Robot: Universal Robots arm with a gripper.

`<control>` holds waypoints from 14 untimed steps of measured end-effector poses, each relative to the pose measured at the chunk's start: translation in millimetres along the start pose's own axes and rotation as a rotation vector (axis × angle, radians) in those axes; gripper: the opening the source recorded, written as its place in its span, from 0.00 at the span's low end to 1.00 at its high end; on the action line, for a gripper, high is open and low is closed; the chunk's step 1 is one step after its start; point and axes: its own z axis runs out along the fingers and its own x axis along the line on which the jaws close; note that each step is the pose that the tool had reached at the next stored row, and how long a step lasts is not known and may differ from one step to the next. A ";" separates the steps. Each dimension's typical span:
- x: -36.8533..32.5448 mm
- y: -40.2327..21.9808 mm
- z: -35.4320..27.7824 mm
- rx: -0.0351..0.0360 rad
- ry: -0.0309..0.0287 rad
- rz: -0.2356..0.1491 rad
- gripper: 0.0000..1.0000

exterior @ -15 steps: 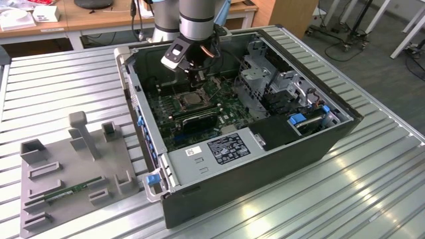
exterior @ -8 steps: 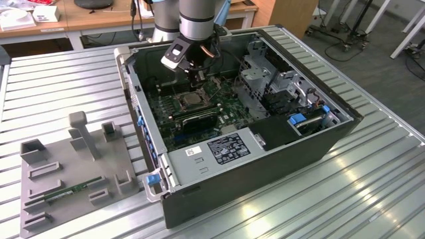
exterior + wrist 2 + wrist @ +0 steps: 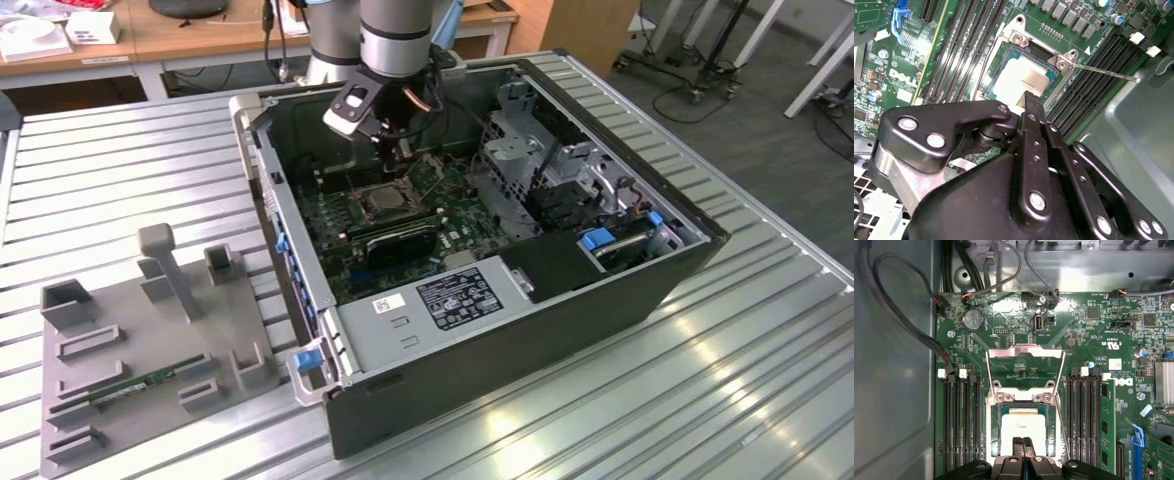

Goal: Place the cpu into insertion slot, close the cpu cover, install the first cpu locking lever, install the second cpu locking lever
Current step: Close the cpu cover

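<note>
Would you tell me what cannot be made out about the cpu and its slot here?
- The cpu, near edge: hidden by the gripper in both wrist views.
- Whether the gripper touches the cpu: the contact is covered by the gripper's own body in both wrist views.
- The insertion slot in the exterior view: too small to show how the cpu sits.
</note>
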 end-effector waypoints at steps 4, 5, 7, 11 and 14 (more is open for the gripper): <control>0.1 0.1 -3.0 0.0000 0.0001 0.000 0.11; 0.1 0.1 -3.0 -0.0001 0.0003 0.000 0.11; 0.1 0.1 -3.0 -0.0002 0.0003 0.000 0.11; 0.1 0.1 -3.3 0.0000 0.0000 0.000 0.11; 0.1 0.1 -4.5 0.0000 0.0000 0.000 0.11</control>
